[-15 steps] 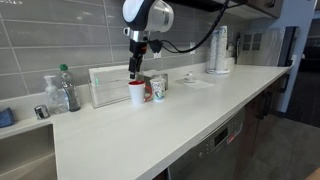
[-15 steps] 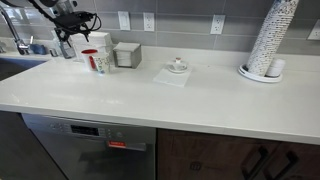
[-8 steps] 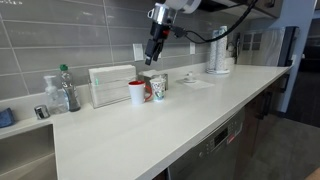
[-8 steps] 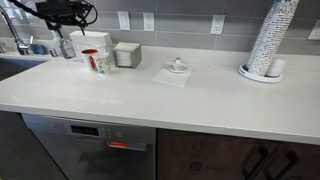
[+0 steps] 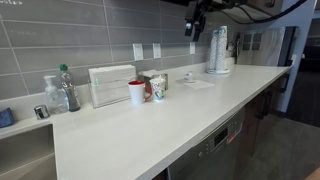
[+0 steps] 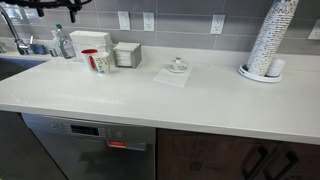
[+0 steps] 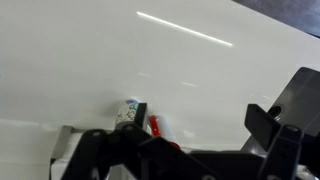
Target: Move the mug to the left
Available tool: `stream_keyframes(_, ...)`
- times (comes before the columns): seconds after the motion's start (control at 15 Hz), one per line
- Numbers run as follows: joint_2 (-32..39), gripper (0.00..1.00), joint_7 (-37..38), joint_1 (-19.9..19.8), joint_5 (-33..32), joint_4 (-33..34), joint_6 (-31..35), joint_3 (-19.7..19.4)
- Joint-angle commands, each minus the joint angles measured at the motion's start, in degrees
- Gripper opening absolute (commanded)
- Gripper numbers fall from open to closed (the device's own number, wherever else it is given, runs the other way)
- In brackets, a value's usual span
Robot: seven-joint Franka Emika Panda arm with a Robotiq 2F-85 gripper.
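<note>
The mug (image 5: 136, 92) is white with a red rim and stands upright on the counter. It also shows in an exterior view (image 6: 90, 60) and as a red sliver in the wrist view (image 7: 155, 125). The patterned cup (image 5: 157, 88) stands right beside it. My gripper (image 5: 194, 20) hangs high above the counter, well away from the mug. In the wrist view the gripper (image 7: 215, 100) is open and empty, with the mug and counter showing between its fingers. In an exterior view the gripper's fingers show at the top edge.
A white box (image 5: 110, 85) stands behind the mug, and a grey box (image 6: 127, 54) beside it. Bottles (image 5: 64, 88) stand near the sink. A small dish (image 6: 177, 67) sits on a napkin. A tall white stack (image 6: 270, 40) stands at the far end.
The gripper has risen from just above the mug and swung up and away along the counter. The mug and the patterned cup have not moved.
</note>
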Motion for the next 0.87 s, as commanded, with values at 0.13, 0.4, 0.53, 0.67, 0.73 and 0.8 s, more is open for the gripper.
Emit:
stream_keyframes(0.13, -0.5, 1.00, 14.3, -1.3, -6.7, 4.4, -12.5, -1.4)
stream_keyframes(0.4, -0.9, 1.00, 12.7, -0.2, -6.5, 3.9, -11.2, -2.3)
stream_keyframes(0.53, -0.8, 1.00, 12.7, -0.2, -6.5, 3.9, -11.2, -2.4)
stream_keyframes(0.67, -0.8, 1.00, 12.6, -0.2, -6.5, 3.9, -11.2, -2.4)
stream_keyframes(0.73, -0.8, 1.00, 12.6, -0.2, -6.5, 3.9, -11.2, -2.4)
stream_keyframes(0.8, -0.8, 1.00, 12.6, -0.2, -6.5, 3.9, -11.2, -2.4)
